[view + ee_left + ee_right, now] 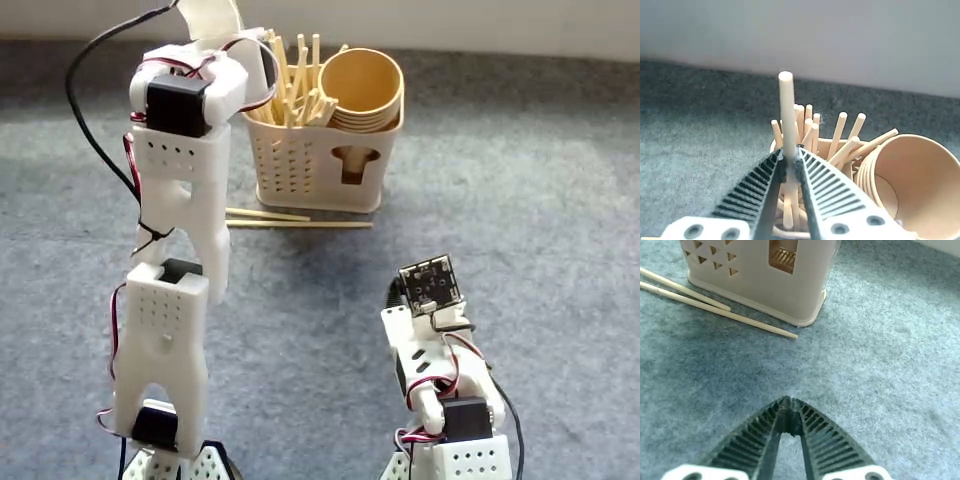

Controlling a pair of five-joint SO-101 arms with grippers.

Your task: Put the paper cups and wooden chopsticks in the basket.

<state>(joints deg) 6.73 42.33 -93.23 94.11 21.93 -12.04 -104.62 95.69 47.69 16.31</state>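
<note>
High view: the basket (318,165) stands at 12 o'clock on the grey carpet (540,220).
Cups: the paper cups (362,90) sit nested in the basket's 3 o'clock compartment, with the mouth tipped toward the camera.
Stored sticks: the chopstick bundle (295,80) stands fanned in the 9 o'clock compartment.
Floor: two loose chopsticks (295,220) lie flat and nearly parallel at the basket's 6 o'clock foot, just beside its base.
Left side: the left arm (180,200) rises from 7 o'clock to the basket's 9 o'clock side.
Left grip: the left gripper (790,157) is clamped narrow on the held chopstick (786,110), which stands upright above the bundle.
Right side: the right arm (440,380) is folded low at 5 o'clock, well apart from the basket.
Right grip: the right gripper (788,407) has its fingers pressed together with nothing between them, above bare carpet.
</note>
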